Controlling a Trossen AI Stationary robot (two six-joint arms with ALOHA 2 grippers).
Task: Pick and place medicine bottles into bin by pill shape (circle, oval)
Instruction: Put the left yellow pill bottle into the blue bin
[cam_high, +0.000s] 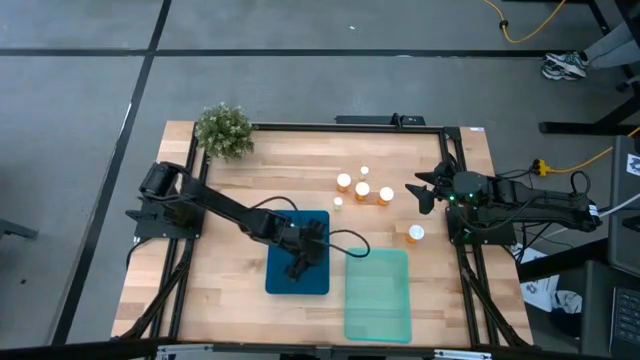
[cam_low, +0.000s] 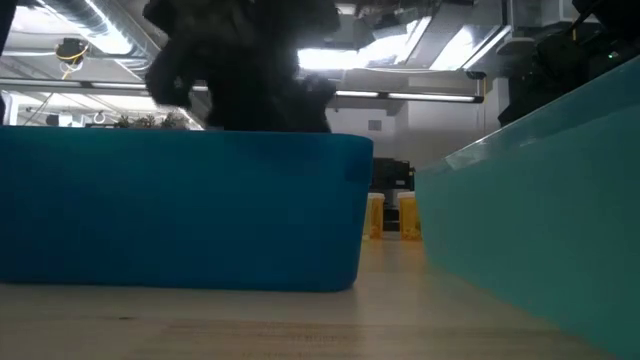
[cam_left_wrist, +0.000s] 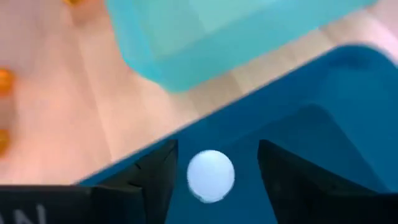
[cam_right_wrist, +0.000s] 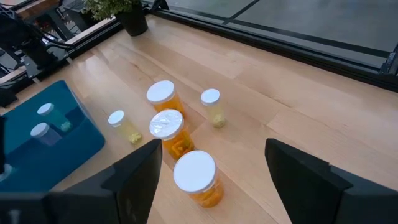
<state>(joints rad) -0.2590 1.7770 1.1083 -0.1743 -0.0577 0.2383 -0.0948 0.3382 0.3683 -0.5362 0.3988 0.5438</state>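
Six small round medicine bottles (cam_high: 362, 188) with white caps stand upright on our wooden desk (cam_high: 280, 170), long axes vertical. We judge them light, rigid and slippery, best pinched across the body under the cap. Our left gripper (cam_left_wrist: 211, 177), jaws apart, hangs over one in the dark blue bin (cam_high: 298, 282); our right gripper (cam_right_wrist: 211, 171) waits open.

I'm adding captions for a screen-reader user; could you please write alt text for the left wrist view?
A white-capped bottle sits between the open left gripper's dark fingers, over the inside of the dark blue bin. Beyond it stand the lighter teal bin and the wooden table.
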